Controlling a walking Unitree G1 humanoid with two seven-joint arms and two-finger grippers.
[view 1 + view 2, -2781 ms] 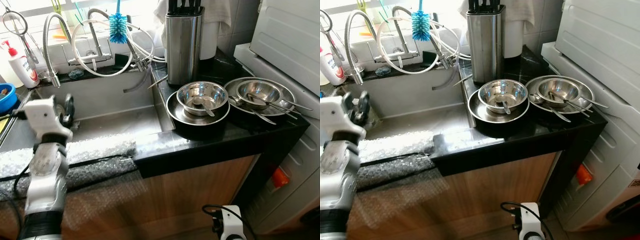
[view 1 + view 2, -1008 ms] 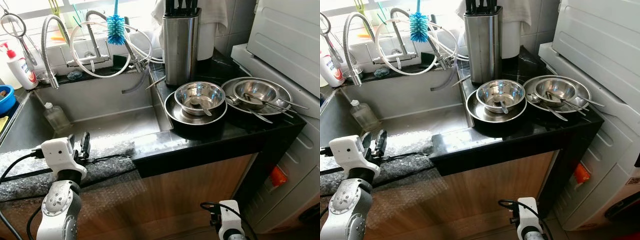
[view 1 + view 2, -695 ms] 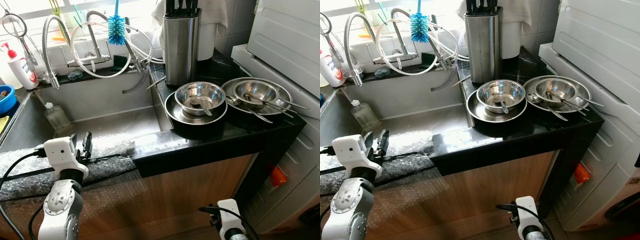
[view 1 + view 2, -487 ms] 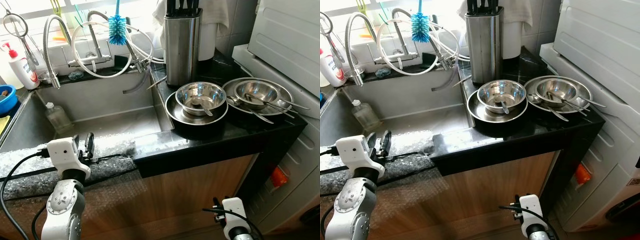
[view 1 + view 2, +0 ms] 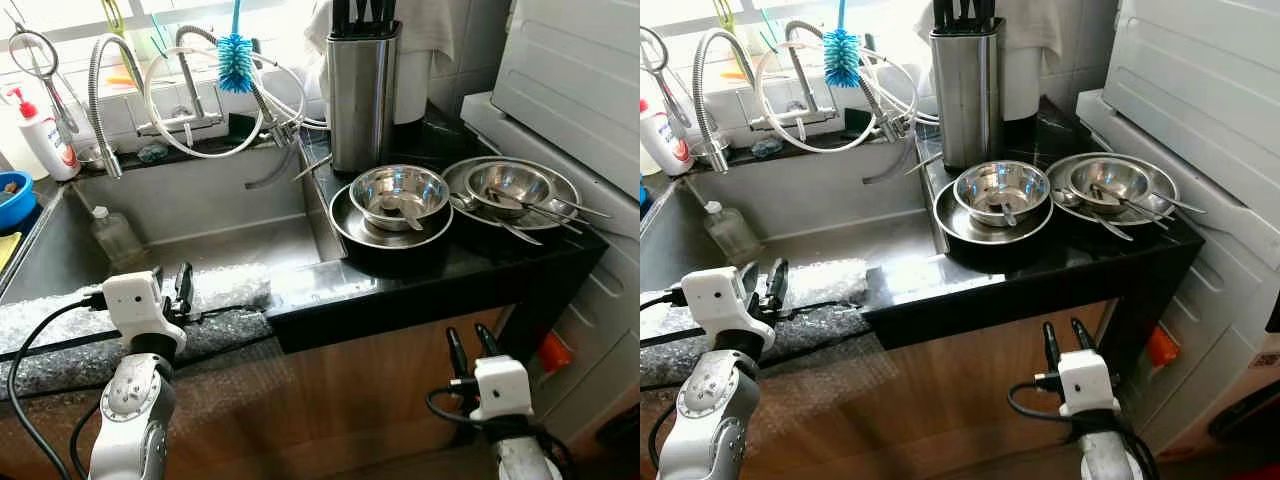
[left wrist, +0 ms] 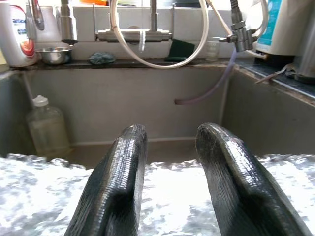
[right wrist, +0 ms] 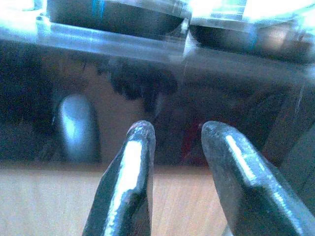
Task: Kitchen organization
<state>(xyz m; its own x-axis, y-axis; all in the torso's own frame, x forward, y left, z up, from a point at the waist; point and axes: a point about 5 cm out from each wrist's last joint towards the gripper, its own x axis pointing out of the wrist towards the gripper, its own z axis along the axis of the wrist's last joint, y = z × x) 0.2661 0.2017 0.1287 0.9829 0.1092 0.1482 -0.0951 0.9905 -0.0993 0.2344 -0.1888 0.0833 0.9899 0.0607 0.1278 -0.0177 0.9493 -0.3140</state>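
Two steel bowls stand on the black counter (image 5: 400, 280). The nearer bowl (image 5: 400, 192) holds a spoon and sits on a steel plate (image 5: 345, 222). The other bowl (image 5: 515, 185) sits on a second plate (image 5: 572, 198) with loose spoons (image 5: 500, 225) beside it. My left gripper (image 5: 183, 290) is open and empty, low over the bubble wrap (image 5: 235, 290) on the sink's front edge; its fingers (image 6: 130, 167) point into the sink. My right gripper (image 5: 468, 345) is open and empty, pointing forward in front of the wooden cabinet, just below the counter's edge.
The steel sink (image 5: 200, 240) holds a small clear bottle (image 5: 112, 235). Taps, hoses and a blue brush (image 5: 236, 62) line the back ledge. A steel knife block (image 5: 362, 90) stands behind the bowls. A white appliance (image 5: 580, 90) closes off the right side.
My right gripper has risen from the bottom of the view to just under the counter's edge. My left gripper came down from over the sink to its front edge.
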